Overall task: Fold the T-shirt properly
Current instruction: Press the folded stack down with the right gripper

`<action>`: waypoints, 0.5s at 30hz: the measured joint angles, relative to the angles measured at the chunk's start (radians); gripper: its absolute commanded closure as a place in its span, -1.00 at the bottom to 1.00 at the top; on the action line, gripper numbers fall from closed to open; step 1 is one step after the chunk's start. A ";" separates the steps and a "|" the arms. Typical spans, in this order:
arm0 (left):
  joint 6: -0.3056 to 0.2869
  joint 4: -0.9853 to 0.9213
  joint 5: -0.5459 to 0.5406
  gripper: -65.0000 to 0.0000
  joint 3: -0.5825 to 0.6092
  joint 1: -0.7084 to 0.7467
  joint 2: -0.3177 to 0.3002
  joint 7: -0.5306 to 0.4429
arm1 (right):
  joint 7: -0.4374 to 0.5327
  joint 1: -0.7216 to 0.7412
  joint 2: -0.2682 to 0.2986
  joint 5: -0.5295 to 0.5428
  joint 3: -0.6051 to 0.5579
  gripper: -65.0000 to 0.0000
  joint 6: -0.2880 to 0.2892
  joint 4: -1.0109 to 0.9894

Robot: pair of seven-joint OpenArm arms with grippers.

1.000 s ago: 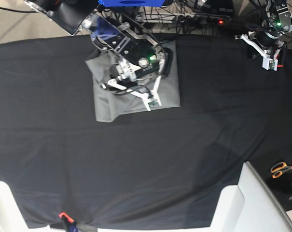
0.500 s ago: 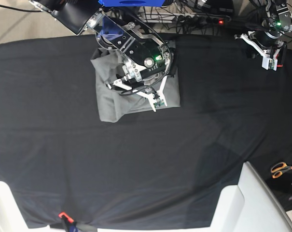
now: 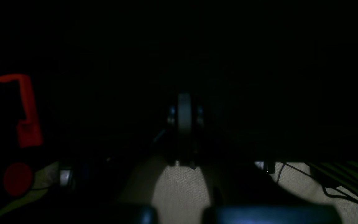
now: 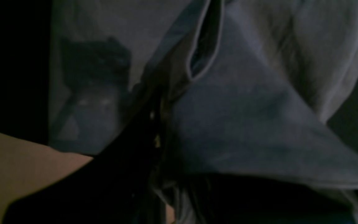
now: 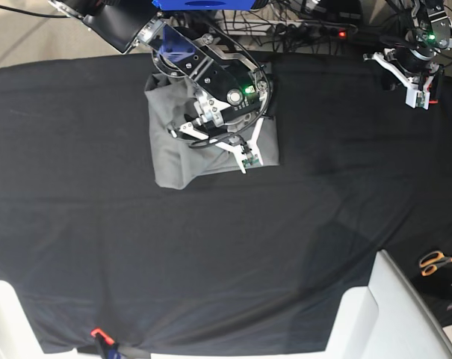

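The light grey T-shirt (image 5: pixel 173 157) lies folded into a rough rectangle at the back of the table, left of centre. My right arm reaches over it, and the right gripper (image 5: pixel 238 152) sits at the shirt's right front corner. In the right wrist view, grey folds of the T-shirt (image 4: pixel 244 109) fill the frame and bunch up against the dark fingers of the right gripper (image 4: pixel 158 124), which is shut on the cloth. My left gripper (image 5: pixel 416 96) hangs at the back right corner, away from the shirt. Its fingers (image 3: pixel 184 115) are pressed together with nothing between them.
A large black cloth (image 5: pixel 211 254) covers the table. Orange-handled scissors (image 5: pixel 435 262) lie off the right edge, beside a white block (image 5: pixel 390 314). A small red clamp (image 5: pixel 98 333) grips the front edge. Cables (image 5: pixel 300 30) run along the back.
My right arm has shifted a little to the right, and the shirt's left edge has slid right with it. The left arm has not moved.
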 measured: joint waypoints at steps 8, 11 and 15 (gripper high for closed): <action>0.000 0.000 0.000 1.00 0.000 0.000 0.000 0.000 | 0.026 0.011 0.002 0.066 0.000 1.00 0.000 0.000; 0.000 -0.002 0.000 1.00 0.000 0.000 0.000 0.000 | 0.039 0.011 0.002 0.066 0.000 1.00 0.000 -0.001; 0.000 -0.004 0.000 1.00 0.000 0.000 0.000 0.000 | 0.041 0.011 0.002 0.066 0.000 0.98 0.000 -0.001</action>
